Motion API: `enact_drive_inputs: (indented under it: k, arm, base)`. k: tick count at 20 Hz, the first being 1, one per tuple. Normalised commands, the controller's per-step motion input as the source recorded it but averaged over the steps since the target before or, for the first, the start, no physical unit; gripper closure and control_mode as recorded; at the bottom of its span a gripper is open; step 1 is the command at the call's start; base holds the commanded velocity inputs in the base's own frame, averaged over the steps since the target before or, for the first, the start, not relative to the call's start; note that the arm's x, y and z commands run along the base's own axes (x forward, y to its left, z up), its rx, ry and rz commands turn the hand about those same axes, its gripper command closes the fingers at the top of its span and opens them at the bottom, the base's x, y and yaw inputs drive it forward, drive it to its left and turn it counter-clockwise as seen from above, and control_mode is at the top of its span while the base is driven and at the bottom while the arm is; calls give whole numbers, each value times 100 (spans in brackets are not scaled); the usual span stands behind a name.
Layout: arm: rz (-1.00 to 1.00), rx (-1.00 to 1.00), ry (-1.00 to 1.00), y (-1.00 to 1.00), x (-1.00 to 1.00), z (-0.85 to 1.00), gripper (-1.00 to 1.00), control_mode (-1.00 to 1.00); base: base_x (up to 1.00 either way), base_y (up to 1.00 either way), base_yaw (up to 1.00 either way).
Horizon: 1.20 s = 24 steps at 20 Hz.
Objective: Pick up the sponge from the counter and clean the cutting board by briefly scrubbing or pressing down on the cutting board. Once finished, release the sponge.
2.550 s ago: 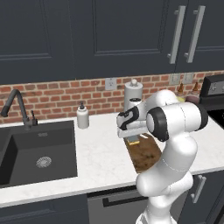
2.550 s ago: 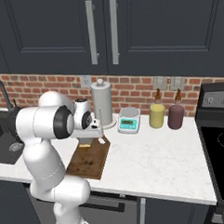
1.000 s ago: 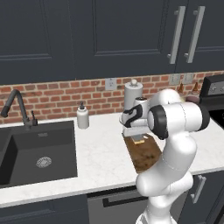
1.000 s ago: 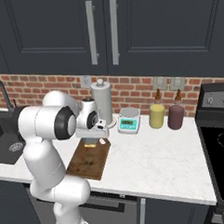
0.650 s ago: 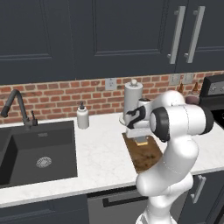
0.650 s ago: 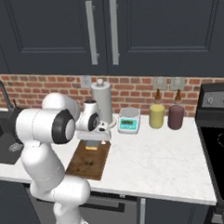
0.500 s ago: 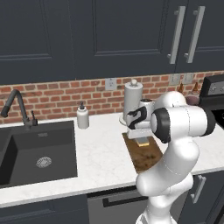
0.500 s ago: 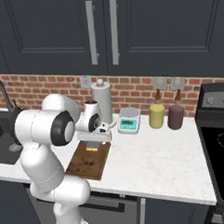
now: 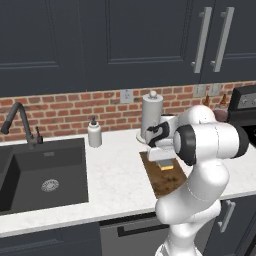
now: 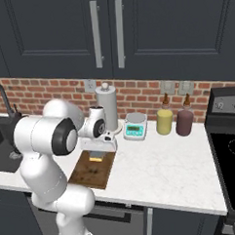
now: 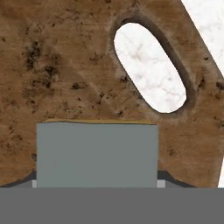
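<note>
Gripper (image 10: 98,154) is clamped on the sponge (image 11: 96,154), pressing it flat onto the board (image 11: 74,74) on the counter (image 10: 161,168). It sits at the board's far end, just beside the slot (image 11: 151,68).

Sponge (image 11: 96,153) on cutting board (image 11: 65,65), beside slot.

I see the white, faintly marbled stone counter (image 10: 156,173) carrying everything here. Directly under my claw (image 10: 97,156) lies the dark brown worn wooden cutting board (image 10: 90,173), its slot hole showing white stone through it in the hand view. Behind the claw stands a white paper-towel roll (image 10: 106,109); just beside that, a white-and-teal kitchen scale (image 10: 135,125), then a yellow bottle (image 10: 164,120) and a dark red bottle (image 10: 184,121).
</note>
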Motion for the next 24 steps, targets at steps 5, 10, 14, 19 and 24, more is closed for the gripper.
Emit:
enact_drive_inputs:
  k: [5,10,14,19,24]
  arm:
    - [0,0,25,0,-39,-33,100,-100]
    - [0,0,16,0,-52,-42,100,-100]
    - [0,1,-9,0,-91,-34,100,-100]
    - [0,0,-17,0,-92,-40,100,-100]
    - [0,0,-2,0,-80,-40,100,-100]
  base:
    - [0,0,0]
    - [0,0,0]
    - [0,0,0]
    - [0,0,0]
    - [0,0,0]
